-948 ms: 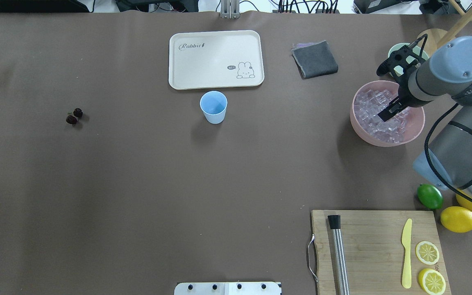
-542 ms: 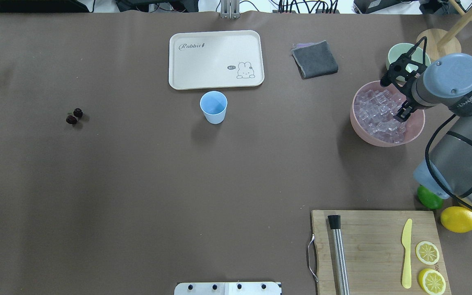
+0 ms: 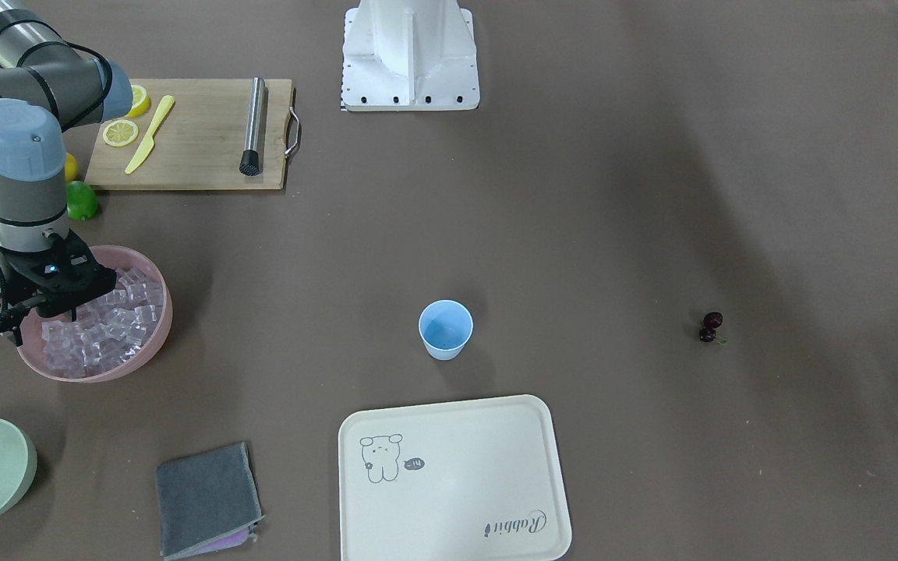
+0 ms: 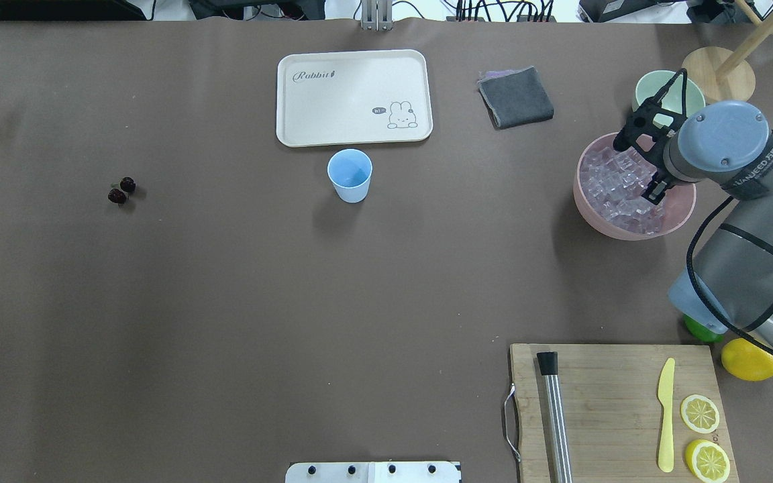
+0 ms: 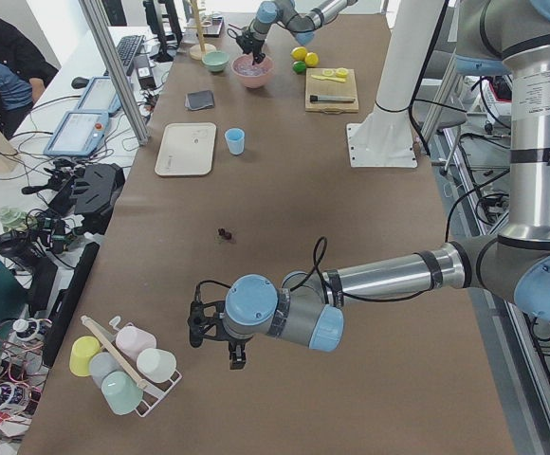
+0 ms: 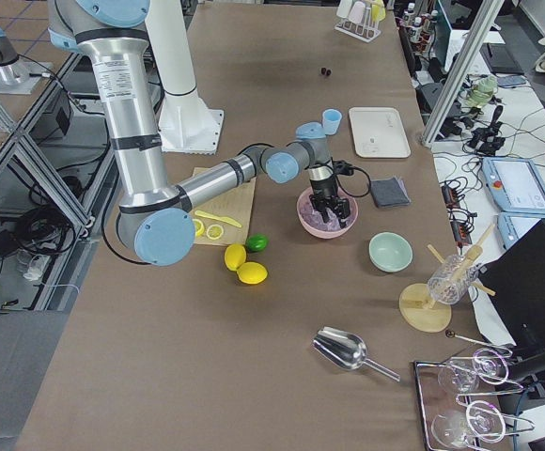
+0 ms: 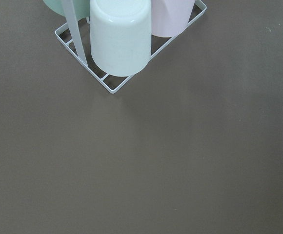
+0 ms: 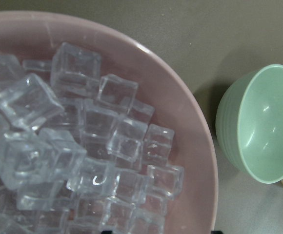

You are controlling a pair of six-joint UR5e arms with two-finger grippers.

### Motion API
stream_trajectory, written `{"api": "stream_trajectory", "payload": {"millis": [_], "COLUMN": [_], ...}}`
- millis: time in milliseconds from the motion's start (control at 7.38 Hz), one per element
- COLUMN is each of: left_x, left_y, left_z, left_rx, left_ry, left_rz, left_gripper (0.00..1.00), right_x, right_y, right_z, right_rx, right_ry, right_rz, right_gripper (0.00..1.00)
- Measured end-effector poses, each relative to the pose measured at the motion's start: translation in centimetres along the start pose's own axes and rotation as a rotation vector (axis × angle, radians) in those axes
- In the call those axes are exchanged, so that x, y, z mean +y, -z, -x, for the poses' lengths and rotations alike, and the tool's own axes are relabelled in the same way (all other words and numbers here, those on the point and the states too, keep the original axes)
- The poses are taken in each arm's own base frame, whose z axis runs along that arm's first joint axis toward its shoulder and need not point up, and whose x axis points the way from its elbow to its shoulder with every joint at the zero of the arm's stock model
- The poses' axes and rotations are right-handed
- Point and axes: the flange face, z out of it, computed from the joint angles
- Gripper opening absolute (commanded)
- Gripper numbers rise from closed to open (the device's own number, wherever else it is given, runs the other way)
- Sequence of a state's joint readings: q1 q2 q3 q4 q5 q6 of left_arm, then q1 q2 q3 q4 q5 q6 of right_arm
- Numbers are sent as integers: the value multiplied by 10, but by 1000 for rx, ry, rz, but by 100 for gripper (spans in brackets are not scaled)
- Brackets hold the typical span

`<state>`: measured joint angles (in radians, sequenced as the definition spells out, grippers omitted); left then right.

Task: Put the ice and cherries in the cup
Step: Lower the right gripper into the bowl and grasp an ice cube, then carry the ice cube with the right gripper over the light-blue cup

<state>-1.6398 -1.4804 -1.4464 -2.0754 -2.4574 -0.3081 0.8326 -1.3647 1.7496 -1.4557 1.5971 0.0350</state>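
Observation:
Clear ice cubes (image 4: 618,184) fill a pink bowl (image 4: 584,201) at the table's right. My right gripper (image 4: 653,193) points down into the bowl's right part, just above the ice (image 8: 83,146). Its jaws stand wide apart and hold nothing. The light-blue cup (image 4: 349,176) stands upright mid-table and looks empty. The two dark cherries (image 4: 121,190) lie far left on the table. My left gripper (image 5: 235,358) hovers over the table's left end, seen only in the exterior left view. It is wide open.
A pale green bowl (image 4: 655,90) stands just behind the pink bowl. A cream tray (image 4: 353,97) lies behind the cup, and a grey cloth (image 4: 515,97) to its right. A cutting board (image 4: 614,409) with knife and lemon slices is front right. A cup rack (image 7: 122,39) lies below my left wrist.
My right wrist has shifted slightly over the pink bowl. Its gripper has turned more upright and dropped closer to the ice. The cup and cherries have not moved.

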Motion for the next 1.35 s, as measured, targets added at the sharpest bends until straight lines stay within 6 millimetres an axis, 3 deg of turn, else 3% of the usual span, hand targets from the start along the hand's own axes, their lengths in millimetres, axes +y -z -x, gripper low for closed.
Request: {"api": "stream_trajectory", "payload": {"millis": [406, 542, 948, 1219, 1355], "left_x": [0, 0, 1, 5, 7], "left_y": [0, 1, 1, 0, 0], "left_z": [0, 0, 1, 3, 5], "left_rx": [0, 1, 1, 0, 1], "left_ry": [0, 0, 0, 2, 0], "left_rz": [-1, -2, -2, 1, 0], "left_gripper": [98, 98, 98, 98, 98], "right_x": [1, 1, -5, -15, -28], "right_y": [-6, -9, -4, 19, 47], "right_z": [7, 10, 14, 0, -11], "right_rx": [-6, -9, -23, -69, -113], "right_ry": [-1, -3, -4, -35, -68], "right_rz": [11, 16, 4, -19, -24], "right_gripper": [49, 33, 25, 25, 25]}}
